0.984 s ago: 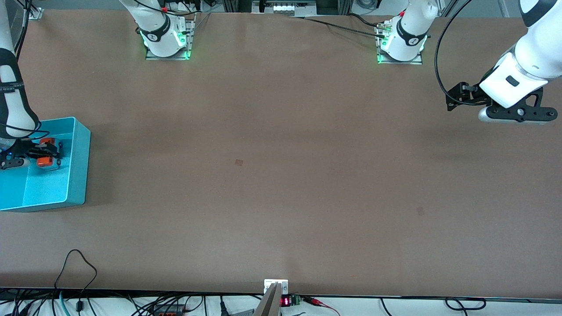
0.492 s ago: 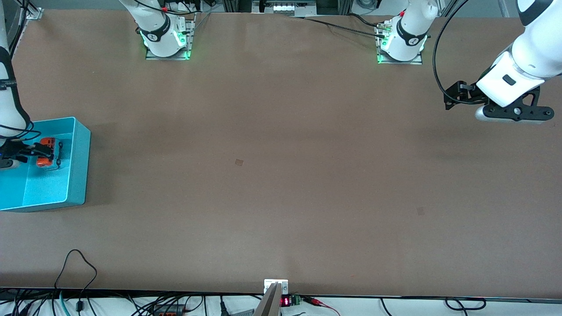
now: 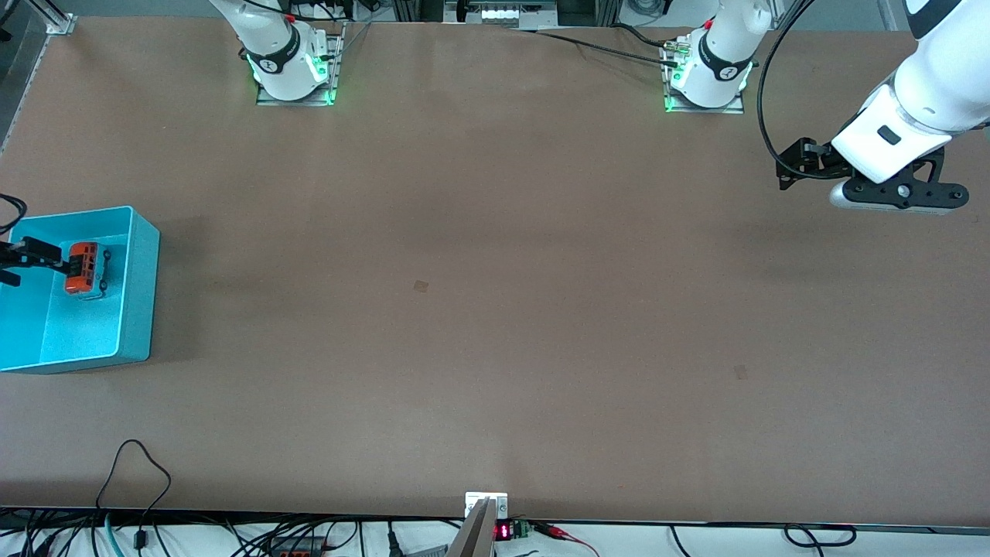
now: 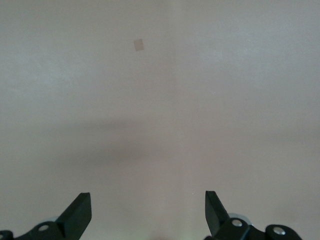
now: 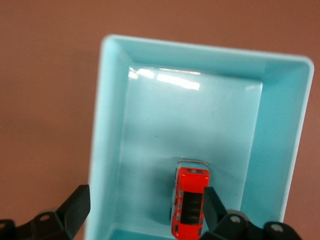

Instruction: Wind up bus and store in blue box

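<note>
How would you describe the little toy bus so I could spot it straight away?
Find the blue box, an open light-blue bin on the brown table at the right arm's end. The bus rests on its floor, in the part farther from the front camera. It is the only thing inside: a small orange-red toy with a black roof panel, bright against the blue.

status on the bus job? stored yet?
Done: bus lies on the floor of the blue box, free of any grip. In hand: nothing; right claw is open above the box, left claw open over bare table, waiting. Left: nothing visible. Winding can't be checked.
</note>
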Available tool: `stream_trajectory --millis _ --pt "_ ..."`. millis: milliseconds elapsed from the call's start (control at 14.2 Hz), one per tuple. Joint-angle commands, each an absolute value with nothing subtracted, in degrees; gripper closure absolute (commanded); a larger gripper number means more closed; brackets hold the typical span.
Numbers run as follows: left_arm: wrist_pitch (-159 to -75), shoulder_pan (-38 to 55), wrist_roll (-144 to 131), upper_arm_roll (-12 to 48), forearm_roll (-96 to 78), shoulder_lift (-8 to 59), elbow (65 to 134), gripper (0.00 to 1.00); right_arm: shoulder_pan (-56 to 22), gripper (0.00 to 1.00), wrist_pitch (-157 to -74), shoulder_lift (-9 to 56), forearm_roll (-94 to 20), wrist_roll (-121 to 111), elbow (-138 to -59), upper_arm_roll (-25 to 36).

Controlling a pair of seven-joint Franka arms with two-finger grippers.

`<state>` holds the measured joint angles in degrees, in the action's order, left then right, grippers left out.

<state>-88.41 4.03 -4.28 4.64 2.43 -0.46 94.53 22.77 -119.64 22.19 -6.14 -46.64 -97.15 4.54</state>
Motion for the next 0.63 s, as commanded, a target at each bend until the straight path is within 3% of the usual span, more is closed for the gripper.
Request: stream_trajectory --millis 0,211,562 --pt "-87.3 4.0 -4.9 4.7 1.7 -1.1 94.0 0.00 20.8 0.00 -114.3 18.7 -3.5 -43.8 -96.3 4.0" --pt "-87.3 4.0 -4.9 4.7 1.7 -1.1 94.0 0.00 17.0 0.00 -107.9 15.0 -0.5 -34.8 -95.5 3.8" --pt "-87.2 4.0 -4.9 4.7 1.7 -1.1 94.0 0.00 14.9 0.00 -91.7 11.3 1.9 -21.2 -89.0 -2.1"
